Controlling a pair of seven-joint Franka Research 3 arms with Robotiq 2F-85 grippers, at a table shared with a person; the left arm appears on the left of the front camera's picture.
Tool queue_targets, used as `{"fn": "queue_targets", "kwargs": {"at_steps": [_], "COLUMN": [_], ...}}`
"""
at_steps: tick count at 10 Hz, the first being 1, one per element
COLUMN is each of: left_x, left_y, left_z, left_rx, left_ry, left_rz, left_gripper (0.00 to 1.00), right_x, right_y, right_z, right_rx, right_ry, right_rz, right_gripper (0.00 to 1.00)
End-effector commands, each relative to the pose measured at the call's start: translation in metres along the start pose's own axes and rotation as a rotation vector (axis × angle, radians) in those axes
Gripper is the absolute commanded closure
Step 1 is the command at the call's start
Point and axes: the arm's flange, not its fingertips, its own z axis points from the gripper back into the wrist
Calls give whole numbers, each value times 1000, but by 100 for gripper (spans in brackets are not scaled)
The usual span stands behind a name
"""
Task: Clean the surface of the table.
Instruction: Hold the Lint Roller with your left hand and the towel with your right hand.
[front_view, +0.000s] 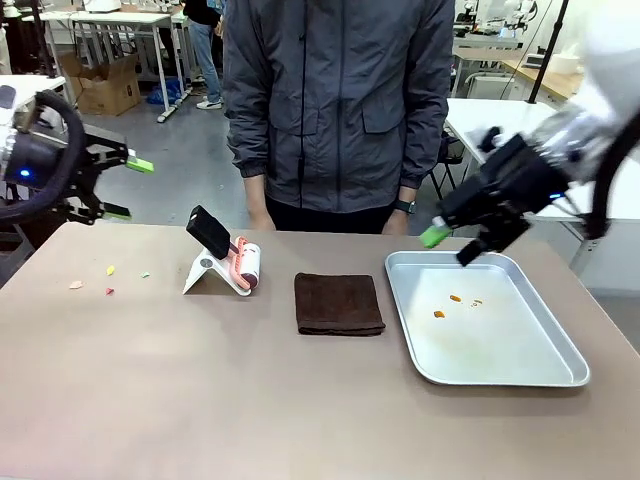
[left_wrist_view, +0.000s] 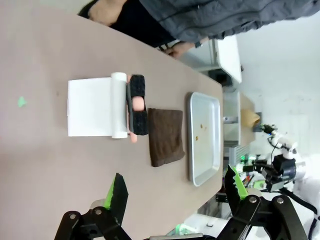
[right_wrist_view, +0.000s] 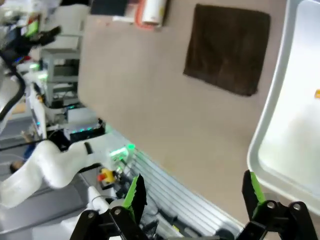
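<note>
While raised near the tabletop's far-left corner, left gripper (front_view: 130, 188): jaws spread wide, holding nothing.
Right gripper (front_view: 450, 246): jaws spread wide, empty, by the tray's (front_view: 500, 382) far-left corner.
Table (front_view: 200, 400): brownish top; scraps (front_view: 108, 275) near left edge, brown cloth (front_view: 338, 303) mid-table, tray toward right edge.
Room: person (front_view: 338, 110) at far edge.

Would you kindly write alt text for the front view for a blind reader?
A brown table holds scraps at the left, a roller on a white stand, a folded dark cloth and a metal tray with orange crumbs. A person stands behind it; the left claw and right claw hover open near its ends.
</note>
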Motion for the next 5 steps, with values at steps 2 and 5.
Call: {"fn": "queue_targets", "kwargs": {"at_steps": [2, 5], "left_x": [-11, -20], "left_y": [-11, -20], "left_z": [-16, -42], "left_rx": [80, 126], "left_ry": [-14, -2], "left_rz": [-28, -29], "left_gripper": [0, 0], "right_x": [23, 20], "right_y": [21, 35], "right_z": [-52, -114], "right_rx": [-165, -228], "right_ry": [40, -4], "right_rz": [-16, -39], "right_gripper": [0, 0]}}
